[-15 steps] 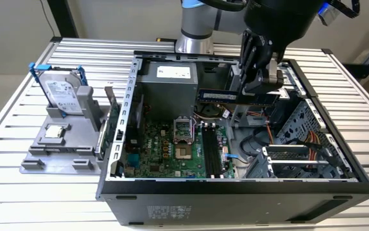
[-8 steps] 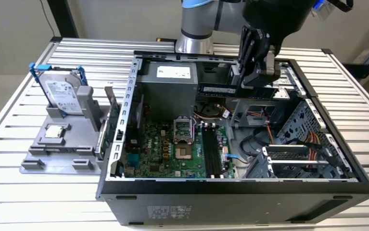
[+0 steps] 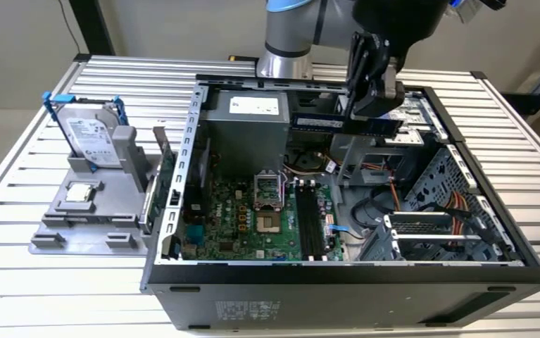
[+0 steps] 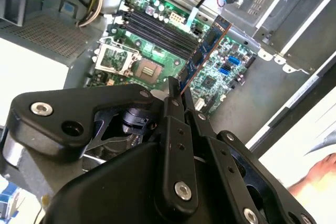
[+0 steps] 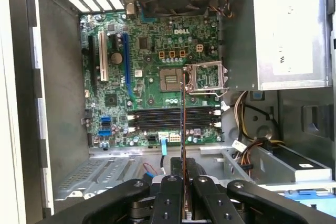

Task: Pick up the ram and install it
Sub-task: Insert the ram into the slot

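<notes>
My gripper [image 3: 375, 105] is shut on the ram [image 3: 345, 123], a long dark blue stick held level above the open computer case [image 3: 345, 271], over its far side near the drive bays. In both wrist views the black fingers [image 5: 170, 192] clamp the middle of the ram [image 5: 182, 129], which shows edge-on and lies level high above the case. In the second wrist view the ram [image 4: 205, 51] appears beside the black memory slots [image 4: 157, 30]. These memory slots [image 5: 173, 119] lie beside the CPU socket [image 5: 170, 80] and hold nothing.
A silver hard drive in a blue frame [image 3: 91, 137] stands on a grey holder [image 3: 86, 225] at the exterior view's left, with a small silver CPU chip [image 3: 82, 191] on it. Inside the case are the power supply [image 3: 246, 123], cable bundles [image 3: 420, 204] and drive cage [image 3: 438, 236].
</notes>
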You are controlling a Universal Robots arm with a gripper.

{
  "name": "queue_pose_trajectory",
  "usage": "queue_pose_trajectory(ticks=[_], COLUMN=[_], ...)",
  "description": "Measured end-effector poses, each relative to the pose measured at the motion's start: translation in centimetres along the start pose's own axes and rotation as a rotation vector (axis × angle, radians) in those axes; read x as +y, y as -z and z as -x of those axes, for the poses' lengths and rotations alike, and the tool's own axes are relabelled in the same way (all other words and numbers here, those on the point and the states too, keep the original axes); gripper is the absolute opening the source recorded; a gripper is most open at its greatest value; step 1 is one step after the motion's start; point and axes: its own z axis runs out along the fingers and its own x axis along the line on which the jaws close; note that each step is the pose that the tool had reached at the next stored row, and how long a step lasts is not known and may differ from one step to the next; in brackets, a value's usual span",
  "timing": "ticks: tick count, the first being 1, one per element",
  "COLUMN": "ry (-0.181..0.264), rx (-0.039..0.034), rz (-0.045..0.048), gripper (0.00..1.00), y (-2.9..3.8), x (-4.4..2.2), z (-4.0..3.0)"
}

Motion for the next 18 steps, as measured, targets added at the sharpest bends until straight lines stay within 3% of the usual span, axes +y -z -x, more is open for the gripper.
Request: queue_pose_trajectory(ticks=[12,18], ry=[-0.002,-0.003], rx=[0.0007,0.0011], rz=[0.0,0.0], gripper=[0.0,0.0], y=[-0.02,-0.07], x=[0.07,0.06], z=[1.85,2.15])
